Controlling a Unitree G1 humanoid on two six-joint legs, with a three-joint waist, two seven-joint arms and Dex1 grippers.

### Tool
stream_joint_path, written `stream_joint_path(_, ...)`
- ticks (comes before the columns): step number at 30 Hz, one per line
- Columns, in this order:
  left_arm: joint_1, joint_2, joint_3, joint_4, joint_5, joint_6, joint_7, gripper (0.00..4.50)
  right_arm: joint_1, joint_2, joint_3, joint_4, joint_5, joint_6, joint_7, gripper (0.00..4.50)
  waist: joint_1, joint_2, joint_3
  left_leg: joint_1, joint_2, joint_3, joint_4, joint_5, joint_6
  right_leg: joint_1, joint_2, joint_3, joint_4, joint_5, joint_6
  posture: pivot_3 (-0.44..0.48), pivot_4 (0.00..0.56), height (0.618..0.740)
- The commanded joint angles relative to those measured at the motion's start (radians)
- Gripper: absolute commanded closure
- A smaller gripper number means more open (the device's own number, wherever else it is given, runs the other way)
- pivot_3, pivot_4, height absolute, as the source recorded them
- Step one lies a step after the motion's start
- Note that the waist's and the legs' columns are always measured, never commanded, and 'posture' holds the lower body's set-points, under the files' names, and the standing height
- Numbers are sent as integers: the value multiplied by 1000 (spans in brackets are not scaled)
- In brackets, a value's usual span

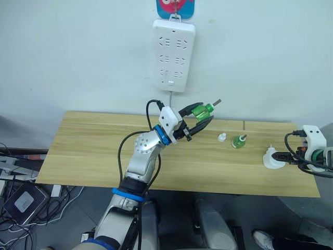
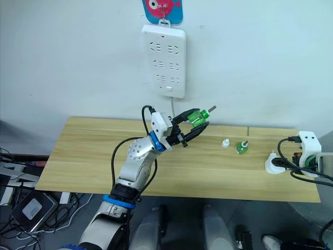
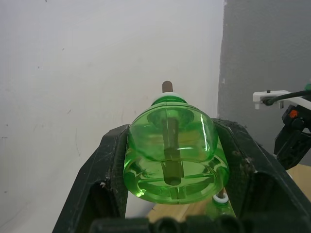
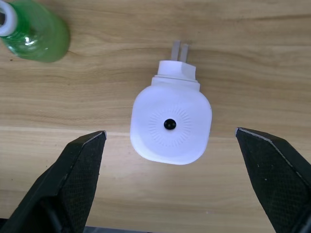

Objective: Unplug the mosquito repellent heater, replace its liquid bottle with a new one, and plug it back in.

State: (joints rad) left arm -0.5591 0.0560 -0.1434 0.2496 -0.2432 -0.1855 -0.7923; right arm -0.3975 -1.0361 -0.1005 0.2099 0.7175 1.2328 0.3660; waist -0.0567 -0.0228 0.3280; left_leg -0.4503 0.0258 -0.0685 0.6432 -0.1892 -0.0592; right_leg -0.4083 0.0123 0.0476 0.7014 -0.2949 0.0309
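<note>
My left gripper is shut on a green liquid bottle with a brown wick, held tilted in the air above the table's back edge, below the power strip. In the left wrist view the bottle sits squeezed between both black fingers. The white mosquito repellent heater lies unplugged on the wooden table near the right end, its two metal prongs bare. My right gripper hovers open over it, one finger on either side, apart from it.
A second green bottle stands on the table between the two arms, with a small white cap beside it. A long white power strip hangs on the wall behind the table, its cord dropping down.
</note>
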Motion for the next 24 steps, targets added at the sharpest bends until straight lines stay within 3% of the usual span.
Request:
stream_joint_path(1,9,-2,-6,-47,-2,-11,8,2235,-27,0,16,25,-58,22,40,55,1,0,0,0,0,0,0,0,0,0,0,0,0,0,0,-64,332,740)
stream_joint_path(9,12,6,-5,-57,0,-4,25,2235,-112,49,96,162,-204,-38,118,55,1,0,1,0,0,0,0,0,0,0,0,1,0,0,0,-35,345,740)
stream_joint_path(24,-27,38,5,-15,1,-16,10,2235,-205,118,131,339,-368,-120,234,55,5,0,2,0,0,0,-1,0,0,0,0,0,-1,0,0,-16,357,740)
